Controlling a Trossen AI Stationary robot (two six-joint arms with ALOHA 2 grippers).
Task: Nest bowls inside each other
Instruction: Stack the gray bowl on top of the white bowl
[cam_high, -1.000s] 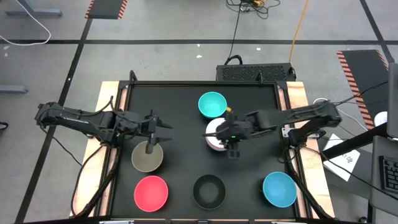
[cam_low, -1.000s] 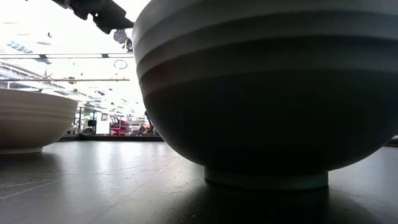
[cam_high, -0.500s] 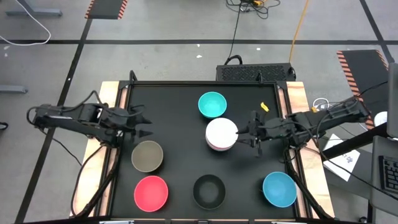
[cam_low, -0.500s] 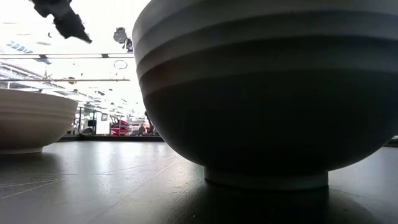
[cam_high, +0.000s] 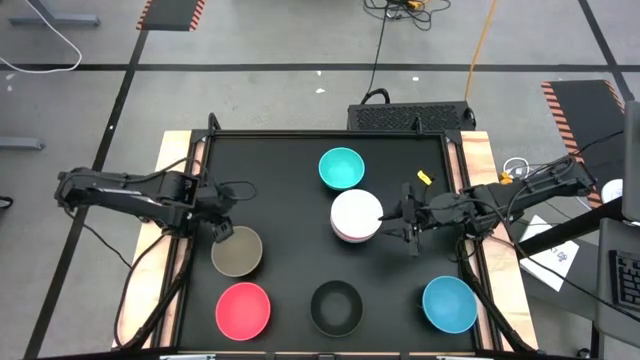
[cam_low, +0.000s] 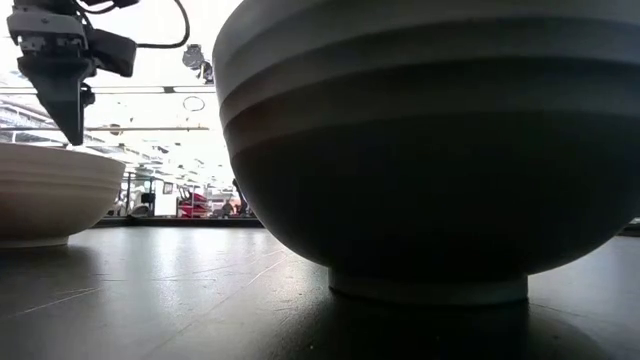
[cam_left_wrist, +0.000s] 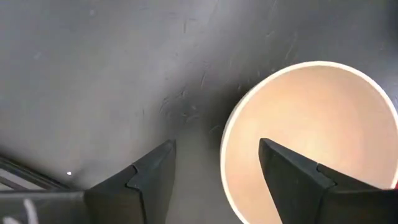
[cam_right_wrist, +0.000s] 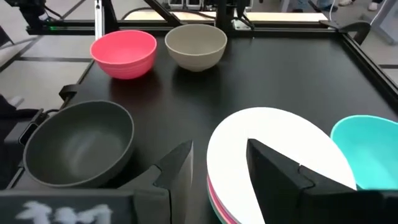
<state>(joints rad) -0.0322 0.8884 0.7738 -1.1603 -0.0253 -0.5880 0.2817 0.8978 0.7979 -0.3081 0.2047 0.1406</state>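
Six bowls or stacks stand on their bases on the black table. A white bowl (cam_high: 356, 214) tops a stack with pink and green rims (cam_right_wrist: 216, 200) beneath it. Around it stand turquoise (cam_high: 341, 168), olive-grey (cam_high: 237, 251), pink-red (cam_high: 243, 309), black (cam_high: 335, 307) and blue (cam_high: 448, 304) bowls. My left gripper (cam_high: 222, 232) points down, open. In the left wrist view it (cam_left_wrist: 216, 144) has one finger inside and one outside the olive-grey bowl's rim (cam_left_wrist: 225, 155). My right gripper (cam_high: 405, 225) is open and level, just right of the white stack (cam_right_wrist: 267, 124).
The black bowl (cam_low: 430, 150) fills most of the low view, with another bowl (cam_low: 50, 190) at its left. Raised rails (cam_high: 196, 160) and wooden side strips border the table. The right wrist view shows the black (cam_right_wrist: 78, 143), pink-red (cam_right_wrist: 123, 51) and olive-grey (cam_right_wrist: 196, 45) bowls beyond the stack.
My right gripper drew back from over the white stack toward the table's right edge and then held still. My left gripper pulled away from the olive-grey bowl toward the left edge, then came back, tipped down and dropped to that bowl's far left rim.
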